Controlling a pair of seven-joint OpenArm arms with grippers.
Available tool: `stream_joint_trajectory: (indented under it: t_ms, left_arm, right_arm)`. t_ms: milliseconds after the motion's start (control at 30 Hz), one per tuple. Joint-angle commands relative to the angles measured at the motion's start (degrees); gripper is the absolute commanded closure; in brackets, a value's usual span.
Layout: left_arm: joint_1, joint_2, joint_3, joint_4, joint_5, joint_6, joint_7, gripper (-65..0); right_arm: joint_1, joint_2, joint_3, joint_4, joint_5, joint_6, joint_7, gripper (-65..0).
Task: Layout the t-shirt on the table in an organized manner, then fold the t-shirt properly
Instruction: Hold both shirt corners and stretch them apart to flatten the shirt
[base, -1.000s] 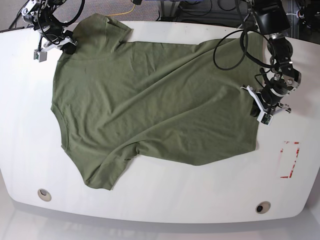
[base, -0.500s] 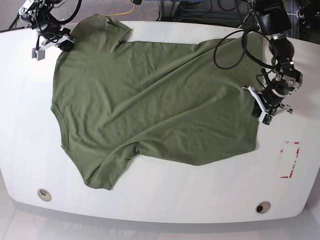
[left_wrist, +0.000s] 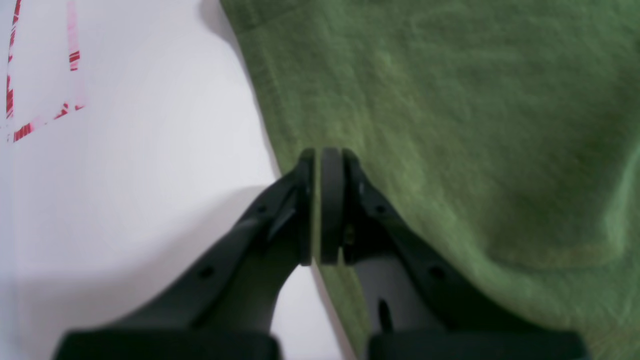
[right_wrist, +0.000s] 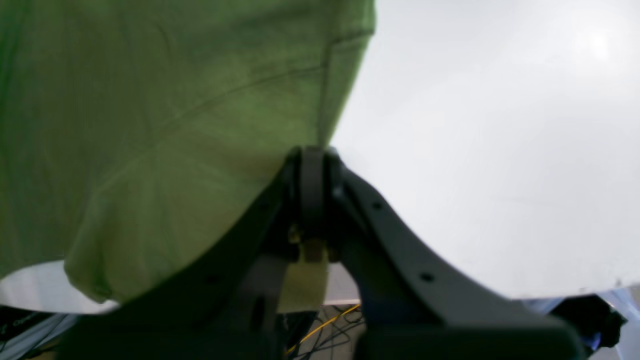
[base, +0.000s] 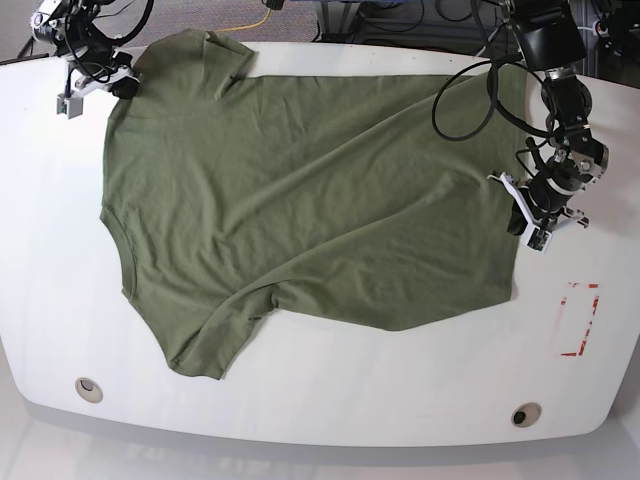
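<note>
The olive-green t-shirt (base: 300, 190) lies spread over the white table (base: 400, 380), with its collar end toward the left of the base view and its hem toward the right. My left gripper (base: 517, 217) is shut on the hem edge; in the left wrist view the cloth edge (left_wrist: 450, 125) runs in between the closed gripper's (left_wrist: 318, 155) pads. My right gripper (base: 122, 85) is at the far left corner, shut on the shirt's shoulder edge. The right wrist view shows green cloth (right_wrist: 175, 125) pinched at the right gripper (right_wrist: 312, 155).
A red dashed rectangle (base: 580, 320) is marked on the table right of the hem, also seen as the red mark (left_wrist: 45, 115) in the left wrist view. Two round grommet holes (base: 88, 388) (base: 525, 414) sit near the front edge. Black cables (base: 470, 90) loop over the shirt's far right corner.
My right gripper has moved up and to the left toward the table's far corner, pulling the shoulder with it. The left gripper has barely moved.
</note>
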Motion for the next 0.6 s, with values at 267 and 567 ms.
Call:
stream_joint_trajectory:
  t_ms: [267,567]
  left_arm:
    - [-0.8,-0.7,-0.1,1.0,-0.9,0.1,-1.3,0.0]
    - [-0.8,-0.7,-0.1,0.9,-0.9,0.1,-1.3,0.0]
  right_arm:
    - [0.0,0.7,0.2,1.1,1.1,0.2,0.4,-12.2]
    - [-0.1,0.8,0.3,1.2,0.8,0.2,0.4,0.0]
